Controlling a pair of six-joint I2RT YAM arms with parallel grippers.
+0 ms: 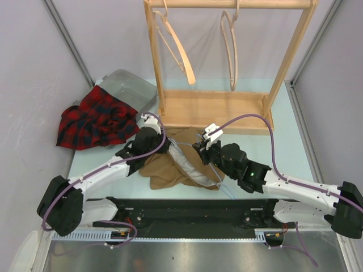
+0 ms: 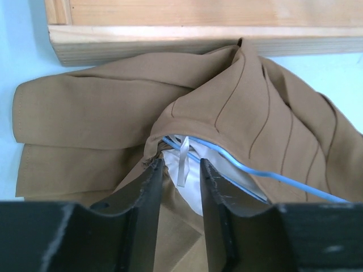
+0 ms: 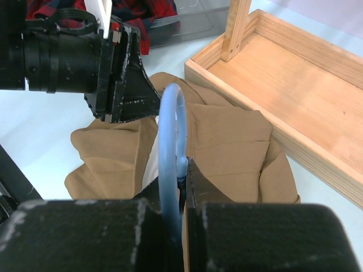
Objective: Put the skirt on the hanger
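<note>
A tan skirt (image 1: 170, 169) lies crumpled on the table in front of the rack's base, also in the left wrist view (image 2: 96, 127) and the right wrist view (image 3: 227, 141). Its white lining (image 2: 190, 187) shows at the waist. A thin blue hanger (image 3: 172, 127) runs into the skirt's waist opening, its wire (image 2: 272, 175) crossing the lining. My right gripper (image 3: 184, 170) is shut on the hanger's hook. My left gripper (image 2: 181, 167) hovers at the waistband, jaws apart, with the lining and a white ribbon loop (image 2: 183, 161) in the gap, not pinched. In the top view the left gripper (image 1: 164, 145) and right gripper (image 1: 203, 148) face each other over the skirt.
A wooden garment rack (image 1: 215, 107) stands just behind the skirt, with two wooden hangers (image 1: 178, 48) on its rail. A red plaid garment (image 1: 96, 119) drapes over a clear bin (image 1: 133, 88) at the back left. Grey walls close in both sides.
</note>
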